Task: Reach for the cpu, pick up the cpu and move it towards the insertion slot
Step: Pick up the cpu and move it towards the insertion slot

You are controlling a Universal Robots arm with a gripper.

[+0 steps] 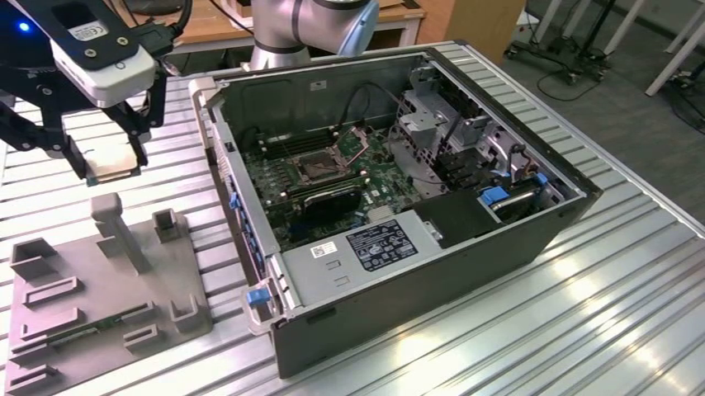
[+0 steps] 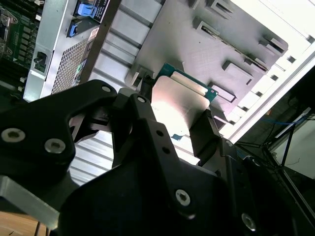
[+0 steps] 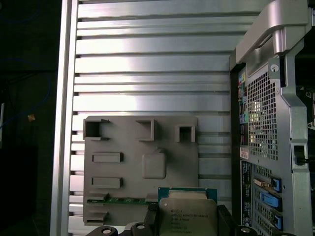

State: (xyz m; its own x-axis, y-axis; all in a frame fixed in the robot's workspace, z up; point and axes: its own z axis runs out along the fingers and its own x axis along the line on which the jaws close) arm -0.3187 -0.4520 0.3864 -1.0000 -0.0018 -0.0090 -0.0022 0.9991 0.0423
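In the exterior view my gripper (image 1: 111, 165) hangs in the air above the table at the exterior view's left, shut on the cpu (image 1: 114, 159), a thin pale square chip held flat between the black fingers. Both wrist views show the cpu (image 2: 177, 101) (image 3: 188, 214) clamped by its edges, silvery face showing, with the grey tray below it. The insertion slot (image 1: 312, 167), a dark square socket with a silver frame, sits on the green board inside the open computer case, well off to the exterior view's right of the gripper.
A grey plastic tray (image 1: 99, 289) (image 3: 123, 142) with recesses and upright posts lies on the slatted metal table, and a long green circuit strip (image 3: 123, 200) rests in it. The open computer case (image 1: 441, 247) stands beside the tray. The arm's base (image 1: 297, 33) is behind the case.
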